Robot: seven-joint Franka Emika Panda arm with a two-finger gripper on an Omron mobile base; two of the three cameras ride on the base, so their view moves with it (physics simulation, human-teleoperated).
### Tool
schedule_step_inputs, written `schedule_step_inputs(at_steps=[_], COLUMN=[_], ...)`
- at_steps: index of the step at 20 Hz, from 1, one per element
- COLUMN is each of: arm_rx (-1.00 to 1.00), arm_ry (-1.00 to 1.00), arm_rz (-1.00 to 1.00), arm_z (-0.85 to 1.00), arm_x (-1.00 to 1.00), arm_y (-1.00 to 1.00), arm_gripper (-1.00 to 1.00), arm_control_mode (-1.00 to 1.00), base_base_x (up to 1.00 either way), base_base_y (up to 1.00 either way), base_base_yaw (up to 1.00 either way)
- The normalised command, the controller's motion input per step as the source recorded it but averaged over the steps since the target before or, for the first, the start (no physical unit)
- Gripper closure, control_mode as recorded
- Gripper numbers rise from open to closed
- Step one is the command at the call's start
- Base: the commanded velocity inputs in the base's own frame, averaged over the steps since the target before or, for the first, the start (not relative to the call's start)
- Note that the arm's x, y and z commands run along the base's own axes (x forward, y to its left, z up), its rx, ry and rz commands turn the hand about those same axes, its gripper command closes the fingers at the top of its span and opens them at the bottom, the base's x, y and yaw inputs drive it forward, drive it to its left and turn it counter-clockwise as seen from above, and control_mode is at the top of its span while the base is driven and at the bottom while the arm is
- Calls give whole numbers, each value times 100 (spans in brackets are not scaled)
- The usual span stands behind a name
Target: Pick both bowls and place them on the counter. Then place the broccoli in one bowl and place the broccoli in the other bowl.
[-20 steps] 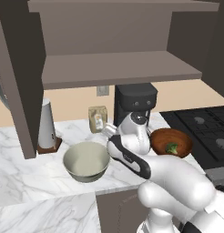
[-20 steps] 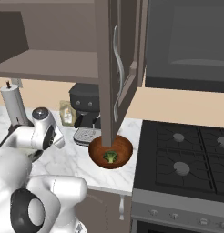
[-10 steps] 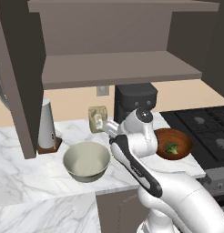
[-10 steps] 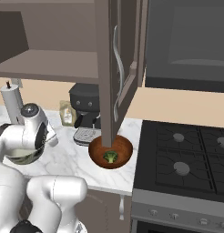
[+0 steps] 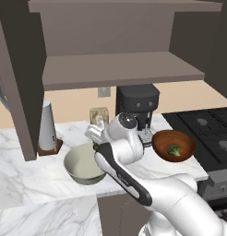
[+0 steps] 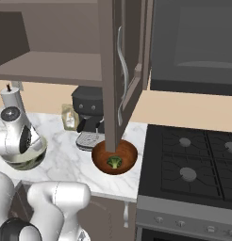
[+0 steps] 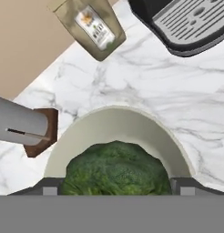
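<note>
**A:** How far along does this look to you?

**B:** Both bowls stand on the white marble countertop (image 6: pixel 66 162). The glossy red-brown round bowl (image 6: pixel 114 156) sits near the black stovetop (image 6: pixel 193 164) with a small green broccoli floret (image 6: pixel 114 162) already inside it. So I'd judge one half of the filling done.

**A:** And the other bowl?

**B:** The pale grey-cream ceramic bowl (image 5: pixel 84 163) stands to the left, near the tall grey canister on its brown base (image 5: pixel 47 127). In the hand view a second, large green broccoli head (image 7: pixel 116 168) shows right in front of the claw (image 7: pixel 114 189), over the pale bowl's opening, with the bowl's far rim arching beyond it.

**A:** Is the claw gripping it?

**B:** Its fingers stand wide apart, one tip at each side of the broccoli. Whether they press on it or the piece lies loose in the bowl, I cannot tell.

**A:** What remains, then?

**B:** If the broccoli already rests in the bowl, only drawing the arm clear.
</note>
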Motion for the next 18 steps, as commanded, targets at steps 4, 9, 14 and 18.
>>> schedule_step_inputs(at_steps=[4, 9, 14, 18], arm_rx=[-1, -9, -10, -5], arm_ry=[19, 10, 0, 0], arm_rz=[5, 13, 16, 6], arm_z=[-23, -47, -51, -42], arm_x=[25, 31, -1, -3], arm_y=[50, 19, 1, 8], arm_gripper=[100, 100, 100, 100], arm_control_mode=[-100, -100, -100, -100], base_base_x=[0, 0, 0, 0], base_base_y=[0, 0, 0, 0], base_base_yaw=[0, 0, 0, 0])
